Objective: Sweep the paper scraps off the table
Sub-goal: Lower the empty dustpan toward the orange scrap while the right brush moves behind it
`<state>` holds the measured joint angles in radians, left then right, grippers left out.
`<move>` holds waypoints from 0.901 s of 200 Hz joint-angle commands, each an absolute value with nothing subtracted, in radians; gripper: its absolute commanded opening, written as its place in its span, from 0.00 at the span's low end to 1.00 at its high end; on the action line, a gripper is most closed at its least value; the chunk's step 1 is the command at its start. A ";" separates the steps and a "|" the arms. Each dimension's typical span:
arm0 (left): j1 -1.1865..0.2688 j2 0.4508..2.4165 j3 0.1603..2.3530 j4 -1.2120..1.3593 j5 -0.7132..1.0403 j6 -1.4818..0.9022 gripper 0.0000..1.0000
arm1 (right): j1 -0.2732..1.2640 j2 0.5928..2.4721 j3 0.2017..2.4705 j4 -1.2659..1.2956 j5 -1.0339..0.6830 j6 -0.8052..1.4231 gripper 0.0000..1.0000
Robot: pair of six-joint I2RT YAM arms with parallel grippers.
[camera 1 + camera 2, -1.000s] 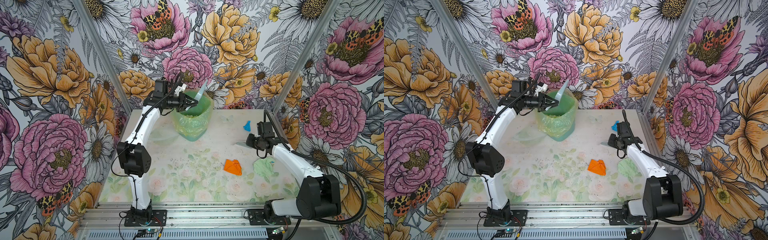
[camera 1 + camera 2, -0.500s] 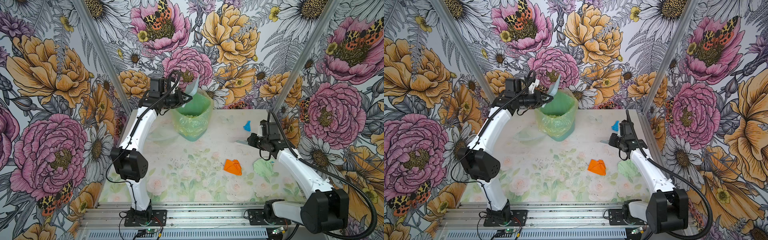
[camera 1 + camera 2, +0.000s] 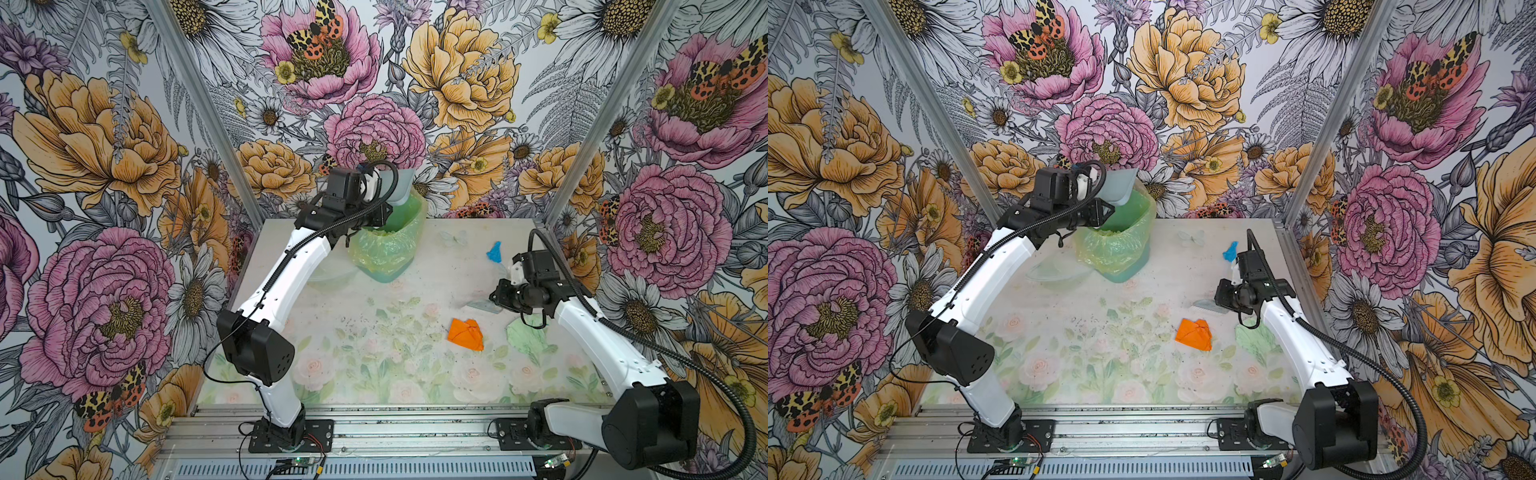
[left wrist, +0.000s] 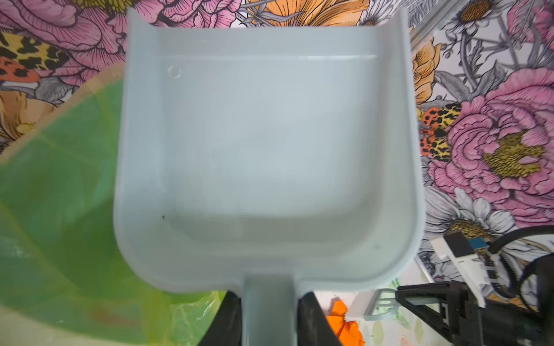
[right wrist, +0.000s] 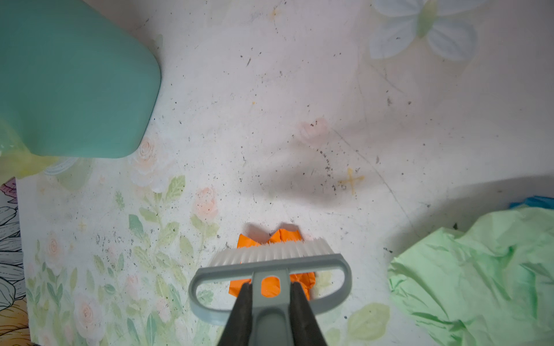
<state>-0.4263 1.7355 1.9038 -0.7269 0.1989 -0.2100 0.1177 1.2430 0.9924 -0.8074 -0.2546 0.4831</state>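
Bin (image 3: pixel 386 249) is standing at 12 o'clock on the worktop (image 3: pixel 374 374), its mouth masked by the left arm (image 3: pixel 291 270). Orange scrap (image 3: pixel 466 334) is lying at 4 o'clock, blue scrap (image 3: pixel 494 252) at 2, pale green scrap (image 3: pixel 523 340) partly under the right arm (image 3: pixel 582 328). Left claw (image 4: pixel 269 296), almost closed, is pinching the dustpan (image 4: pixel 263 143) handle; right claw (image 5: pixel 271 287), closed, is pinching the brush (image 5: pixel 263 251) handle near the orange scrap.

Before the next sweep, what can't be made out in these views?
Bin contents: both top views, mouth partly covered by the dustpan and left arm; left wrist view, dustpan blocks it.
Pale green scrap: both top views, partly under the right arm; right wrist view, cut off at the edge.
Blue scrap: right wrist view, only a sliver past the pale green scrap.
Orange scrap: right wrist view, brush covers its middle.
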 commanded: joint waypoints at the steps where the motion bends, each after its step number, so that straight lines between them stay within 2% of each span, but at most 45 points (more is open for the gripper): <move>1: -0.458 1.679 1.884 -0.726 0.053 -0.103 0.24 | 0.148 1.251 1.015 -0.888 -0.280 0.473 0.00; 42: -0.539 1.616 1.851 -0.746 -0.036 -0.026 0.25 | 0.237 1.266 1.039 -0.959 -0.257 0.488 0.00; 88: -0.605 1.561 1.813 -0.800 -0.049 0.011 0.25 | 0.297 1.294 1.045 -0.997 -0.213 0.505 0.00; 135: -0.646 1.481 1.670 -0.804 0.001 0.008 0.26 | 0.307 1.347 1.041 -0.996 -0.199 0.500 0.00; 180: -0.708 1.399 1.502 -0.812 -0.011 -0.031 0.25 | 0.324 1.419 1.090 -0.983 -0.001 0.522 0.00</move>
<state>-0.6788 1.4532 1.5642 -0.8028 -0.0109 -0.0116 0.3099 1.3979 1.0328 -0.9920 -0.1493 0.4965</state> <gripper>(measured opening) 0.255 0.181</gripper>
